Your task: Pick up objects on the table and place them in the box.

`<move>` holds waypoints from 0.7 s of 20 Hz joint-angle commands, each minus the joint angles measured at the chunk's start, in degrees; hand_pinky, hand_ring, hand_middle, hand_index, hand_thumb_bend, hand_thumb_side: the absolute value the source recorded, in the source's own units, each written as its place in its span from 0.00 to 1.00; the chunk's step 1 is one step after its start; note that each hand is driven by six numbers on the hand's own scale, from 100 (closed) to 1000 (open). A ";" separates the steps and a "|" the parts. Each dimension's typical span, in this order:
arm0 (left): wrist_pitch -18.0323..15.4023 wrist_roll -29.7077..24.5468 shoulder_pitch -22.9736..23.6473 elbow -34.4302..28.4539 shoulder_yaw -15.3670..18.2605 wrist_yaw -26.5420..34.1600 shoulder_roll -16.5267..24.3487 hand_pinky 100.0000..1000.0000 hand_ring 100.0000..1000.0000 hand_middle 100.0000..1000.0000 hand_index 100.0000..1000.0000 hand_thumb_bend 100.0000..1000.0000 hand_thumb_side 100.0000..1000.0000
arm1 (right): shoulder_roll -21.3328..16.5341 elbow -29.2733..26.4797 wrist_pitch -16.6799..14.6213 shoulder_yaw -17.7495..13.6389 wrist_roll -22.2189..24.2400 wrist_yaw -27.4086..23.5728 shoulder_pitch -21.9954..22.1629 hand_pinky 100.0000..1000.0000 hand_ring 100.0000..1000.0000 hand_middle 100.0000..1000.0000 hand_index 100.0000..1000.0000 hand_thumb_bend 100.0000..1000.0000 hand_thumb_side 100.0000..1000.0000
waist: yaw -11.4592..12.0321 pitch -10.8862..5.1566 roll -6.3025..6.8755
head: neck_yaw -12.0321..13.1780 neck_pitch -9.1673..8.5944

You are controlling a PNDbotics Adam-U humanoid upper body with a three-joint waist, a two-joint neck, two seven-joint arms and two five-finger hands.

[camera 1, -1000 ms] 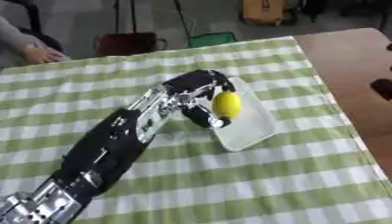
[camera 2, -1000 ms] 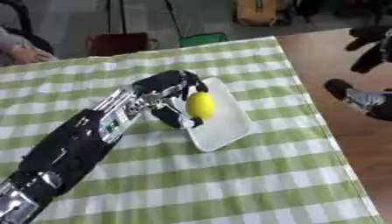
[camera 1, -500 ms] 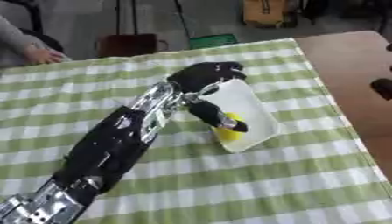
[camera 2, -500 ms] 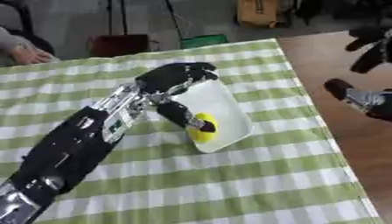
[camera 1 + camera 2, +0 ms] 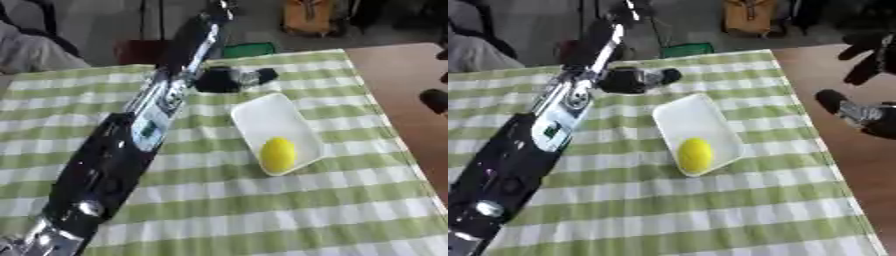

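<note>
Green-and-white checked tablecloth [image 5: 262,210], white shallow box [image 5: 262,120] on it, yellow round object [image 5: 278,153] in box's near end, black-and-silver left arm [image 5: 131,150] beside box, bare brown tabletop [image 5: 402,85] beyond cloth's right edge

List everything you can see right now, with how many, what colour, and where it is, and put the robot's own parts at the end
Tray: one, white, shallow, mid-table slightly right, lying askew.
Yellow ball: one, inside the tray at its near end.
Tablecloth: one, green and white check, covering most of the table.
Table: bare brown surface showing along the right side.
Green object: one, on the floor past the table's far edge.
Dark red object: one, on the floor beside the green one; what it is cannot be made out.
Left hand: black, above the cloth just beyond the tray's far end, holding nothing.
Right hand: dark, at the right edge of the right eye view; fingers unclear.
</note>
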 commanded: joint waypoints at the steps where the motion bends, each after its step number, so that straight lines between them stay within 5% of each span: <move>1: 1.02 3.01 4.23 -11.28 5.87 12.96 6.14 0.66 0.70 0.85 0.81 0.71 0.75 | -1.37 -0.65 0.10 -1.23 -0.66 -0.29 0.12 0.50 0.50 0.63 0.84 0.49 0.39 | 1.14 -1.48 -0.23 | -1.30 0.72; 4: 1.69 5.83 13.76 -17.43 10.86 17.94 9.89 0.66 0.69 0.86 0.81 0.69 0.77 | -1.57 -0.77 0.26 -1.68 -1.14 -0.19 0.78 0.50 0.50 0.63 0.84 0.49 0.38 | 3.06 -1.65 0.02 | -2.25 1.10; 8: 1.75 7.86 25.34 -19.93 14.58 19.27 8.01 0.64 0.68 0.86 0.83 0.65 0.80 | -1.64 -0.89 0.50 -2.11 -1.50 -0.07 1.47 0.49 0.50 0.63 0.84 0.49 0.38 | 5.17 -1.57 0.41 | -3.43 1.33; 14: 0.96 10.17 28.34 -19.22 17.13 19.57 2.33 0.63 0.66 0.85 0.83 0.60 0.81 | -1.41 -0.94 0.81 -2.38 -1.97 -0.07 2.03 0.49 0.50 0.63 0.84 0.50 0.38 | 7.28 -2.18 0.69 | -2.06 2.40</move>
